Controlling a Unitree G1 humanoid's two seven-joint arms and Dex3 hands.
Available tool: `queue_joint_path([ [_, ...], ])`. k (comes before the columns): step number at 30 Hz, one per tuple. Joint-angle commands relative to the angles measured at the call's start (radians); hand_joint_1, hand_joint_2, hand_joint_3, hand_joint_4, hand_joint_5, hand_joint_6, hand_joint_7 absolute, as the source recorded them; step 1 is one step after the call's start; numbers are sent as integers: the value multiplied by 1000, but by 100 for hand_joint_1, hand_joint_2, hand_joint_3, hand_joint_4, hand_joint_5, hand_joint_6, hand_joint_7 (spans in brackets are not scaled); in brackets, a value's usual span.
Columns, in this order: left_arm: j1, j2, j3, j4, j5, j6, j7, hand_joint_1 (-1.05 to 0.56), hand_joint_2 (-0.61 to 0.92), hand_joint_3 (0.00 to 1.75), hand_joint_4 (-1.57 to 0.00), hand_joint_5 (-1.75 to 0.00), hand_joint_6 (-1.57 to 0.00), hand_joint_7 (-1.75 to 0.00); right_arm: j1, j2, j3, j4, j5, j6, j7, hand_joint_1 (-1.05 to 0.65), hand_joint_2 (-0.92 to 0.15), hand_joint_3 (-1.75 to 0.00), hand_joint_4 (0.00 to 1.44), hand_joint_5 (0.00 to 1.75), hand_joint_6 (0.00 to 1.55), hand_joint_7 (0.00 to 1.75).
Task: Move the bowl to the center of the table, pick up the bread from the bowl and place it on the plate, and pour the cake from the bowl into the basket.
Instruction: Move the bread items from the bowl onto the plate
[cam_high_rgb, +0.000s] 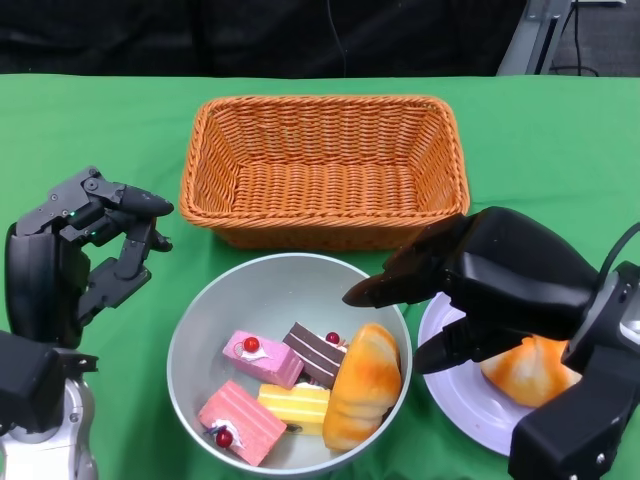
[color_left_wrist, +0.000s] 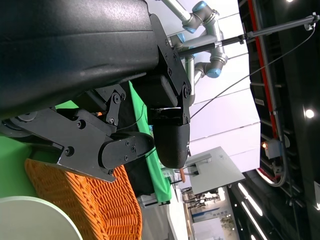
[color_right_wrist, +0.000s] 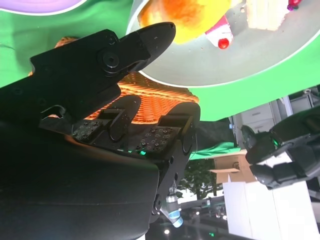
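Worktop: covered in green cloth; everything is carried on it.
Bowl: a grey bowl is set near the front middle of the worktop, just in front of the basket and just beside the plate.
Bread: one golden piece is seen inside the bowl, leaned against its right wall, below the fingertips of the right robot hand; whether it is touched cannot be told.
Cakes: four pieces are seen in the bowl, left of the bread — a pink one with a red cherry, a brown one, a yellow one and a red-pink one at the front.
Plate: pale purple, at the right of the bowl, partly hidden by the right arm.
Second bread: an orange piece is seen lying on the plate, under the right robot hand.
Basket: orange wicker, placed behind the bowl; nothing is seen in it.
Right robot hand: held over the gap between bowl and plate, fingers spread and reached over the bowl's right rim; nothing is gripped.
Left robot hand: held to the left of the bowl, apart from it, fingers parted and bent toward it; nothing is gripped.
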Motion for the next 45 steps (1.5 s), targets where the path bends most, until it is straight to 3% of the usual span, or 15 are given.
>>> queue_joint_path([
  [1, 11, 4, 2, -26, 3, 6, 14, -11, 75, 71, -83, -148, -87, -105, -31, 0, 9, 29, -9, -19, 0, -62, -69, 0, 86, 5, 82, 1],
  [12, 12, -1, 3, -30, 2, 6, 13, -11, 78, 67, -81, -149, -87, -104, -61, -1, 35, 53, -28, -21, 25, -65, -71, -1, 86, 3, 79, 0],
  [29, 6, -1, 5, -22, 3, 4, 17, -10, 77, 68, -80, -149, -86, -105, -46, -14, 5, -35, 19, -2, 97, -60, -72, 0, 86, 2, 80, 0],
  [45, 6, -4, 1, -23, 5, 2, 21, -10, 77, 69, -81, -148, -86, -105, -85, 3, 21, -10, 13, 3, 119, -57, -80, -1, 85, 0, 77, 0],
])
